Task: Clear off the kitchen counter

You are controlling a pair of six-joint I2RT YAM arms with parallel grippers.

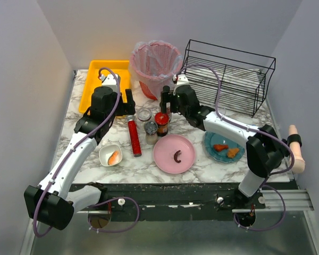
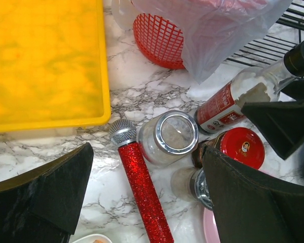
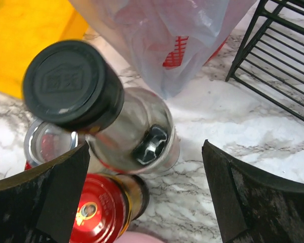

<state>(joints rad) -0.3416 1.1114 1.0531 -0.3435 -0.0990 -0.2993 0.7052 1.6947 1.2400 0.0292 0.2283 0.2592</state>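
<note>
The kitchen counter (image 1: 207,171) is white marble with grey veins and a dark front edge. On it lie a red glitter microphone (image 1: 134,137), a silver-lidded glass jar (image 1: 144,114), a shaker (image 1: 150,132), a red-lidded jar (image 1: 161,123) and a black-capped bottle (image 1: 169,110). My left gripper (image 1: 128,102) is open above the microphone's head; in the left wrist view the microphone (image 2: 142,192) lies between the spread fingers (image 2: 50,192). My right gripper (image 1: 170,101) is open over the bottle (image 3: 71,83), which stands just inside the left finger (image 3: 40,197). The red-lidded jar (image 3: 99,212) is below the bottle.
A yellow tray (image 1: 90,87) sits at the back left, a red bin with a plastic bag (image 1: 156,66) at back centre, a black wire rack (image 1: 228,79) at back right. Near the front are a white bowl (image 1: 111,155), a pink plate (image 1: 167,143) and a blue plate (image 1: 212,141) with food.
</note>
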